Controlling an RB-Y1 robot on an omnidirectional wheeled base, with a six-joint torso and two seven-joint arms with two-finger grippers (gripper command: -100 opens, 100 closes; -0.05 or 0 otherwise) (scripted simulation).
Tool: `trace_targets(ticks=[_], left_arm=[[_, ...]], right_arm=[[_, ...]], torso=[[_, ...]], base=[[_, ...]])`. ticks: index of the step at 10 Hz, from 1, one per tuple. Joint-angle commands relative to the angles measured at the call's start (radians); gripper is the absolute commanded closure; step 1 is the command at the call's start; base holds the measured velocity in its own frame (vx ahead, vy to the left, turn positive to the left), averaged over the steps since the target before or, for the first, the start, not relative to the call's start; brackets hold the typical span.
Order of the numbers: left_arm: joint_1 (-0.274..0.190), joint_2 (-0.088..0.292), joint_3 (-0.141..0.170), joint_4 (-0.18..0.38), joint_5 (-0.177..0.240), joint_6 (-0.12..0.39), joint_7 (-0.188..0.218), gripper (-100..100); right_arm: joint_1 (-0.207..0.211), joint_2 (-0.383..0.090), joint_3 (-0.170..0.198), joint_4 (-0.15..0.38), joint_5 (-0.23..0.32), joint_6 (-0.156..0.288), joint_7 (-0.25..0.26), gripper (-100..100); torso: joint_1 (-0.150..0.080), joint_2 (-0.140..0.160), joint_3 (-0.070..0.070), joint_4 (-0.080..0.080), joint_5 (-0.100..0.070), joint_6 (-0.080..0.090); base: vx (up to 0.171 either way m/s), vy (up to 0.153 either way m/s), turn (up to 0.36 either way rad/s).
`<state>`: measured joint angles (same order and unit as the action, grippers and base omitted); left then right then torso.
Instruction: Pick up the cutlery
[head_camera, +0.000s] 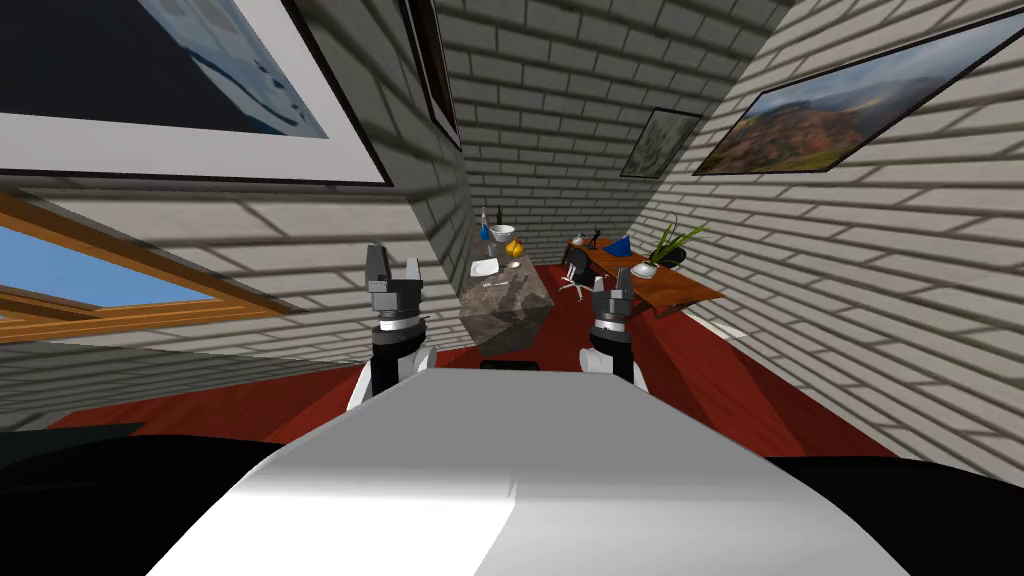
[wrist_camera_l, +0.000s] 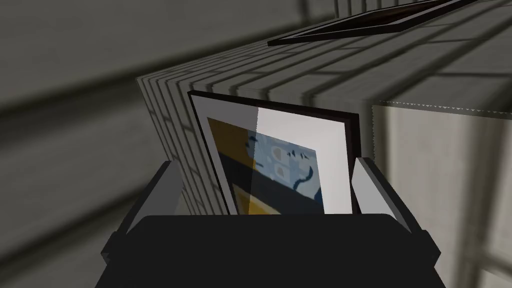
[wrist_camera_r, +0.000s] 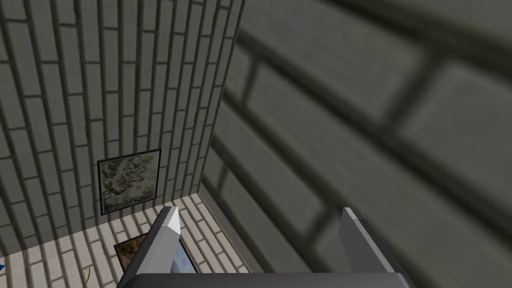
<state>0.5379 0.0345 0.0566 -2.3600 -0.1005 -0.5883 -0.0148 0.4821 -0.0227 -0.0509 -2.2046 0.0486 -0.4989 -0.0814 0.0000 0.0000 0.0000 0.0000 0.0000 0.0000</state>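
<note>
Ahead in the head view stands a grey stone-topped table (head_camera: 520, 310). On it are a white plate (head_camera: 484, 267), a white bowl (head_camera: 502, 232), a yellow object (head_camera: 514, 247) and bottles at the far end. Small pale pieces that look like cutlery (head_camera: 516, 281) lie beside the plate, too small to make out. My left gripper (head_camera: 393, 266) is raised, open and empty, left of the table and well short of it. My right gripper (head_camera: 611, 286) is raised to the table's right, also open and empty. Both wrist views show the fingers apart: left gripper (wrist_camera_l: 270, 185), right gripper (wrist_camera_r: 262, 230).
A wooden desk (head_camera: 690, 290) runs along the right wall, bearing a potted plant (head_camera: 655, 255) and a blue object (head_camera: 618, 248). An office chair (head_camera: 575, 272) stands between desk and table. Red floor (head_camera: 720, 370) leads forward between brick walls.
</note>
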Motion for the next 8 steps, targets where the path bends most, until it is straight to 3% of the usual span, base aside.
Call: trace_targets(ticks=[1,8], left_arm=[[-0.022,0.04,0.009,0.017,-0.005,0.046,-0.004,-100],[-0.125,0.128,0.051,0.092,-0.029,0.237,-0.023,-100]], right_arm=[[0.0,0.0,0.0,0.0,0.0,0.0,0.0,0],[0.0,0.0,0.0,0.0,0.0,0.0,0.0,0]], torso=[[0.0,0.0,0.0,0.0,0.0,0.0],[0.0,0.0,0.0,0.0,0.0,0.0]], base=[[-0.005,-0.003,-0.132],[-0.01,-0.001,-0.095]])
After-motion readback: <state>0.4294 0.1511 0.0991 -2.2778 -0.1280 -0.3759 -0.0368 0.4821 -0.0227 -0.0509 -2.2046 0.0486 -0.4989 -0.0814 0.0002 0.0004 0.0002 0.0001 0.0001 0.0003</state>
